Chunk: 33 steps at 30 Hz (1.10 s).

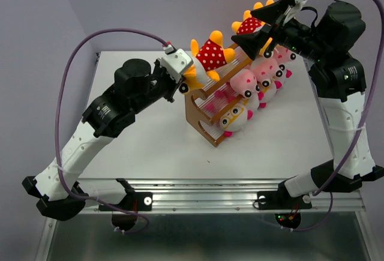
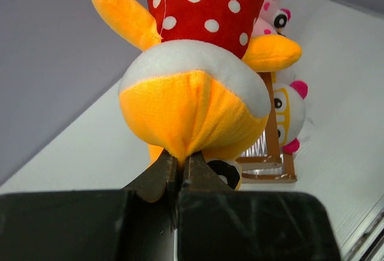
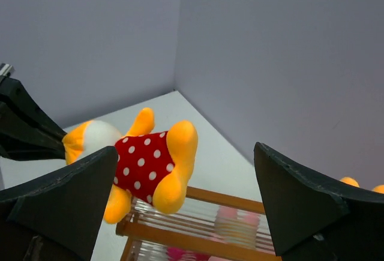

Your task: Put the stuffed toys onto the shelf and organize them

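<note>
My left gripper [image 1: 185, 80] [image 2: 180, 160] is shut on a fold of plush at the head of a yellow-orange stuffed toy in red polka-dot clothing [image 1: 210, 54] [image 2: 192, 93] [image 3: 144, 159]. It holds the toy over the near end of the shelf's top tier. The shelf [image 1: 207, 123] [image 2: 277, 153] [image 3: 210, 198] is an orange-brown wooden rack standing at mid-table. Pink toys [image 1: 246, 82] and a white-faced toy with orange glasses [image 1: 236, 117] [image 2: 291, 111] lie on its tiers. My right gripper [image 1: 261, 27] [image 3: 186, 148] hangs open above the shelf's far end, next to a second polka-dot toy [image 1: 248, 24], holding nothing.
The white table [image 1: 144, 147] stretches around the shelf. Grey walls rise close behind it. A metal rail [image 1: 216, 192] with both arm bases runs along the near edge. Purple cables loop over each arm.
</note>
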### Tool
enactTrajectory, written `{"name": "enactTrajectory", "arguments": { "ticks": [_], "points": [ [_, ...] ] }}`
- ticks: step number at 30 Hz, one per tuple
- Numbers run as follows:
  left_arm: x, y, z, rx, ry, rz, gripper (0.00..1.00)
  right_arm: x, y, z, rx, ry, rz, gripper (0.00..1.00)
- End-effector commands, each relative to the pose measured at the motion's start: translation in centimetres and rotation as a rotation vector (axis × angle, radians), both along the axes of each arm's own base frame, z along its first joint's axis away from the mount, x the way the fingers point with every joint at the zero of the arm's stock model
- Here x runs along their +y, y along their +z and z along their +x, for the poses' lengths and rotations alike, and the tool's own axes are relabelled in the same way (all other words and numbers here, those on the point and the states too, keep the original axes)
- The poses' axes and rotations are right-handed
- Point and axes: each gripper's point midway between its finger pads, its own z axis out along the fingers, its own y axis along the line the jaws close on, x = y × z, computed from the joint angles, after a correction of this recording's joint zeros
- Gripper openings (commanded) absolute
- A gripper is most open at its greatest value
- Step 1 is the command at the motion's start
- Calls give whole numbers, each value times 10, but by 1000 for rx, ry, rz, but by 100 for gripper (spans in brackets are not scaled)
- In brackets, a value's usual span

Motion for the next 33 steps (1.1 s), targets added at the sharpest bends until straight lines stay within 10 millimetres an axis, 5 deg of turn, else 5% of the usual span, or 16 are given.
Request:
{"name": "enactTrajectory", "arguments": {
  "ticks": [1,4,5,7,8,10,13,25,33],
  "points": [
    [9,65,7,-15,157,-442,0,-15,29,14,-6,-136,146,100],
    [8,77,15,105,244,-727,0,-12,17,11,99,-123,201,100],
    [6,78,17,135,257,-783,0,-8,-2,16,172,-118,209,100],
    [3,78,26,244,322,-963,0,-1,-8,1,280,-56,296,100],
    [1,81,28,269,330,-1023,0,8,-39,4,411,-33,328,100],
    [3,76,39,360,410,-1179,0,13,-34,-14,410,53,375,100],
    [1,75,49,445,475,-1337,0,20,-45,-9,490,78,407,100],
    [-28,67,62,617,477,-1517,0,48,-33,19,566,135,493,100],
    [-44,75,61,655,397,-1545,0,67,-61,30,604,111,442,91]
  ]
}}
